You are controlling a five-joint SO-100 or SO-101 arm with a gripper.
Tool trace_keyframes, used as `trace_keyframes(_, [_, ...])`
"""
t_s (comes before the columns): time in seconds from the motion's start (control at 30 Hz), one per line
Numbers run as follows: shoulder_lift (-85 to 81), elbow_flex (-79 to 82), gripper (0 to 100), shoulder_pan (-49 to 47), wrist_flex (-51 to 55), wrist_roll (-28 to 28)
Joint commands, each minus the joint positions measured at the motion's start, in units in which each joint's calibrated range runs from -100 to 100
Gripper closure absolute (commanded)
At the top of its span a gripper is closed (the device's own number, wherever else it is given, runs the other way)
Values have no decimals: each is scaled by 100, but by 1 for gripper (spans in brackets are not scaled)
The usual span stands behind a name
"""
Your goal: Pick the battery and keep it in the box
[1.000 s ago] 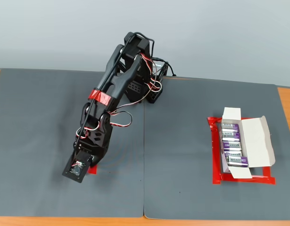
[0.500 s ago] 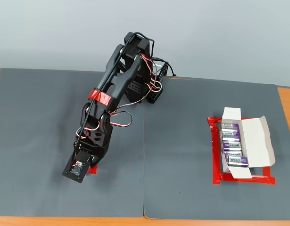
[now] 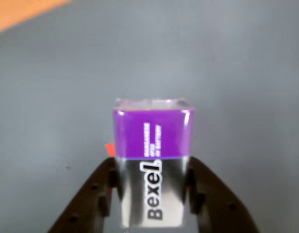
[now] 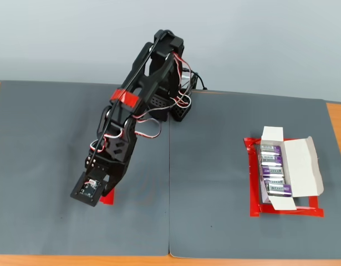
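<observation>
In the wrist view the purple battery point(image 3: 151, 141) with a silver "Bexel" label band stands between my two black fingers point(image 3: 96, 194). My gripper point(image 3: 151, 177) is shut on its lower, silver half. In the fixed view my gripper point(image 4: 105, 191) points down at the left of the grey mat, low over a red tape mark point(image 4: 108, 198), and the arm hides the held battery. The white box point(image 4: 304, 166) lies open at the right with its flaps folded out. Several purple batteries point(image 4: 273, 173) lie in a row inside it.
A red tape outline point(image 4: 253, 194) surrounds the box. The arm's base point(image 4: 176, 102) stands at the back middle of the mat. A seam point(image 4: 169, 194) runs between two grey mat halves. Orange tabletop point(image 3: 18, 12) shows beyond the mat's edges.
</observation>
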Motion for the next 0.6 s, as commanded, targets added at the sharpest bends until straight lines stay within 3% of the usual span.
trace_keyframes(0.0, [-733, -235, 96, -226, 142, 48])
trace_keyframes(0.57, [-1877, -271, 96, -1599, 750, 54])
